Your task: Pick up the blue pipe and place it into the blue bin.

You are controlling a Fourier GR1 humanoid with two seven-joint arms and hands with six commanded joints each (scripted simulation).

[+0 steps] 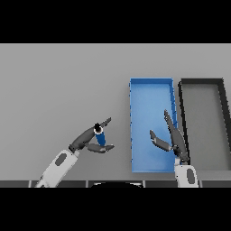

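Observation:
A short blue pipe (99, 135) with a dark top end stands between the thumb and fingers of my left hand (85, 139), left of the bin. The fingers and thumb are spread around it, so the hand is not yet shut on the pipe. The blue bin (150, 86) lies to the right of the pipe, long side running away from me, with nothing inside. My right hand (173, 140) hovers over the bin's near right part, fingers straight and thumb spread, holding nothing.
A dark grey bin (201, 83) sits right beside the blue bin, on its right. The grey table (58, 90) stretches wide to the left and behind.

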